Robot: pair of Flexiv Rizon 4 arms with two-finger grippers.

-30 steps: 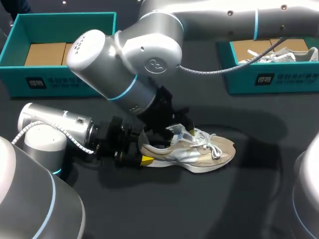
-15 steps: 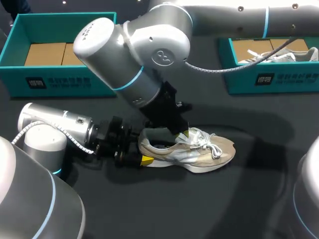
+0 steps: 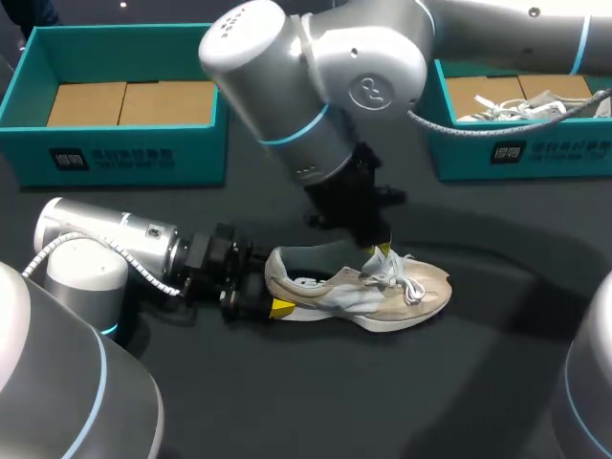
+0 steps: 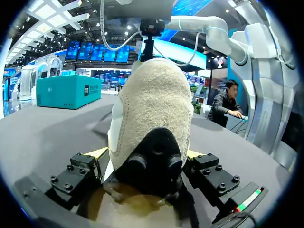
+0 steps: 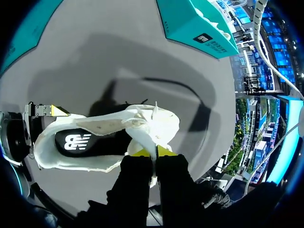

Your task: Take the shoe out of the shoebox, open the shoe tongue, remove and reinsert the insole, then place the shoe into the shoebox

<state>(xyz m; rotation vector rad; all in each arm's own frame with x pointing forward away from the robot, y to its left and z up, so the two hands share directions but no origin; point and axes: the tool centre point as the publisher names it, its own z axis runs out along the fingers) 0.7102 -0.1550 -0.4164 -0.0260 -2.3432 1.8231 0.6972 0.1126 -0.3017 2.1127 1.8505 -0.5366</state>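
Observation:
A beige and white shoe point(image 3: 402, 298) stands on its sole on the dark table, toe to the right. My left gripper point(image 3: 273, 298) comes in from the left, its widely spread fingers touching both sides of the heel point(image 4: 152, 109). My right gripper point(image 3: 382, 252) reaches down from above and is shut on the white tongue point(image 5: 159, 127), pinched between its yellow tips point(image 5: 153, 152) near the laces. The shoe's mouth gapes, and the dark insole point(image 5: 76, 141) shows inside.
A teal shoebox point(image 3: 124, 158) with cardboard inside stands at the back left. A second teal shoebox point(image 3: 516, 153) at the back right holds another shoe point(image 3: 521, 103). My right arm's big elbow hangs over the table's middle.
My right gripper has shut on the tongue and shifted right toward the toe, drawing the tongue with it. The left arm and the shoe's heel have stayed put.

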